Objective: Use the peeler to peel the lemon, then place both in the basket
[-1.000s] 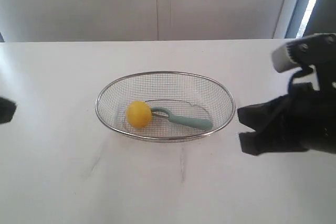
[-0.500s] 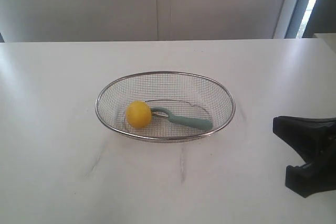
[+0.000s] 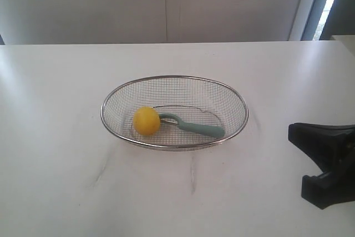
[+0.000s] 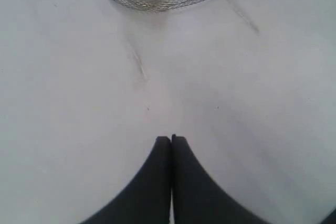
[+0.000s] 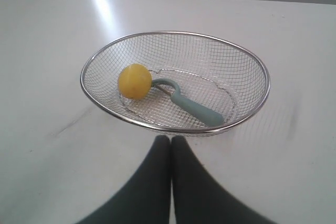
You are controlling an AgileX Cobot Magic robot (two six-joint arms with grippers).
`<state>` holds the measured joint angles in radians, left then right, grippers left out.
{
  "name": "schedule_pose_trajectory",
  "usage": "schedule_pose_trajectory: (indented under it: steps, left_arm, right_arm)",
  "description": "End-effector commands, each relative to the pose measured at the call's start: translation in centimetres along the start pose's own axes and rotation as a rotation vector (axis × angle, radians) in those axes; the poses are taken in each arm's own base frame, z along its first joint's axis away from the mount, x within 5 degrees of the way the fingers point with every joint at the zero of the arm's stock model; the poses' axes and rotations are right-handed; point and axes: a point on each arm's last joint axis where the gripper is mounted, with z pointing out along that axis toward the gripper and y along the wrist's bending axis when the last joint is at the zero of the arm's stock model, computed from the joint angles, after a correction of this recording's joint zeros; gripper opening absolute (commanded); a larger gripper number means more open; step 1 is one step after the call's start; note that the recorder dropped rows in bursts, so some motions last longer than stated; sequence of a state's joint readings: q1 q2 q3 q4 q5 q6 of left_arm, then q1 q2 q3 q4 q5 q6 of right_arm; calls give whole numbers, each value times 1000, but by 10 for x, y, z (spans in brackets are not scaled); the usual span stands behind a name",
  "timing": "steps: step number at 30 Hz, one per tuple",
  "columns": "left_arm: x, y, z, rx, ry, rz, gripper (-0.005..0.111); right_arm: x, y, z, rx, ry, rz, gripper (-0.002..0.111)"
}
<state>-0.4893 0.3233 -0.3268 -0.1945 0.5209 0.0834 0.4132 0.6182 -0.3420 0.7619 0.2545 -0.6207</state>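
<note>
White table (image 3: 66, 192) against a pale wall, bearing the wire-mesh basket (image 3: 175, 76) near its centre. Inside the basket lie the lemon (image 3: 146, 120), toward the left in the exterior view, and the peeler (image 3: 197, 127), its loop head against the lemon and its teal handle pointing right. Left gripper (image 4: 171, 138) and right gripper (image 5: 170, 138) hover over bare table outside the basket, each with jaws pressed together, holding nothing.
</note>
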Motion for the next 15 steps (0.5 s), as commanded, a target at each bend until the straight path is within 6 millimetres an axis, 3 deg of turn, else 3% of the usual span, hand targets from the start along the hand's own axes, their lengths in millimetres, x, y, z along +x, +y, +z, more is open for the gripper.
schedule_pose_trajectory:
  steps: [1, 8, 15]
  left_arm:
    - [1, -1, -1, 9, -5, -16, 0]
    - [1, 3, -3, -45, -27, -48, 0]
    - [3, 8, -16, -187, -141, -108, 0]
  right_arm:
    - [0, -1, -1, 10, -11, -2, 0]
    - [-2, 1, -9, 4, -58, -11, 0]
    - [-10, 1, -42, 48, -250, -25, 0]
